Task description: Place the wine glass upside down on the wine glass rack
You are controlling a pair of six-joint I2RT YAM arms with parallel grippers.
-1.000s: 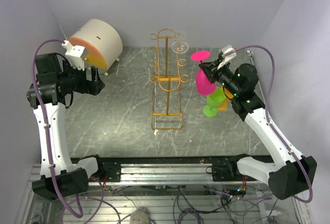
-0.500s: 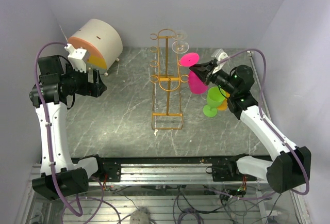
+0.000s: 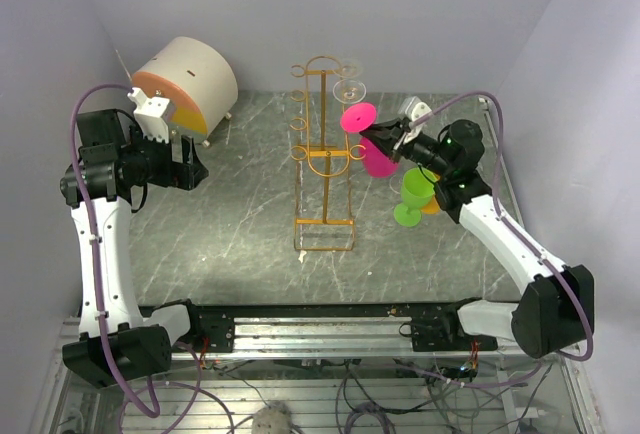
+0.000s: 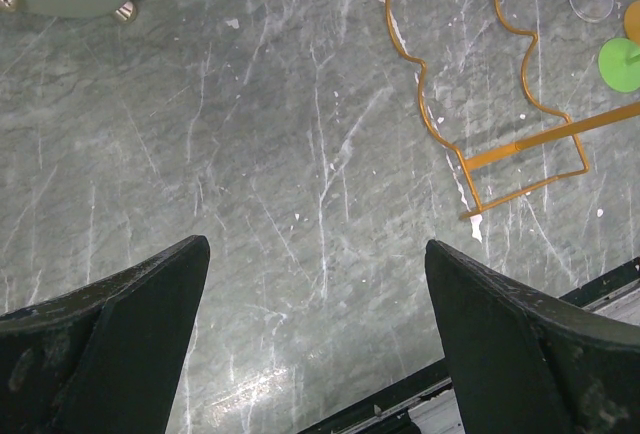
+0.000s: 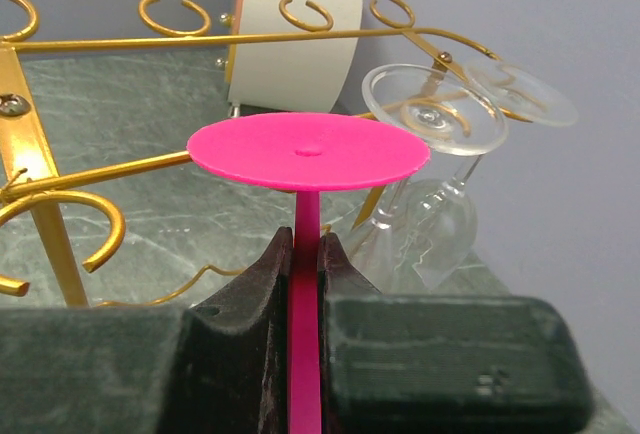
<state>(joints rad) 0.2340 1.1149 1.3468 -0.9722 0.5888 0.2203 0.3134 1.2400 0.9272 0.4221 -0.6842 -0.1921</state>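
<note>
The pink wine glass (image 3: 376, 157) hangs upside down, foot uppermost, with my right gripper (image 3: 388, 138) shut on its stem. In the right wrist view the pink stem (image 5: 306, 254) is pinched between the jaws of the right gripper (image 5: 306, 244), under the round foot (image 5: 308, 149). The golden wine glass rack (image 3: 325, 154) stands mid-table just left of the glass, its ring hooks (image 5: 60, 169) close by. A clear glass (image 5: 432, 114) hangs upside down on the rack's right side. My left gripper (image 3: 190, 164) is open over bare table (image 4: 315, 247).
A green glass (image 3: 414, 194) and an orange one (image 3: 434, 204) stand upright on the table right of the rack, below my right arm. A round white and orange container (image 3: 185, 82) sits at the back left. Grey walls close in the back and sides.
My right arm has carried the pink glass left, closer to the rack's right-side hooks. The left arm has hardly moved.
</note>
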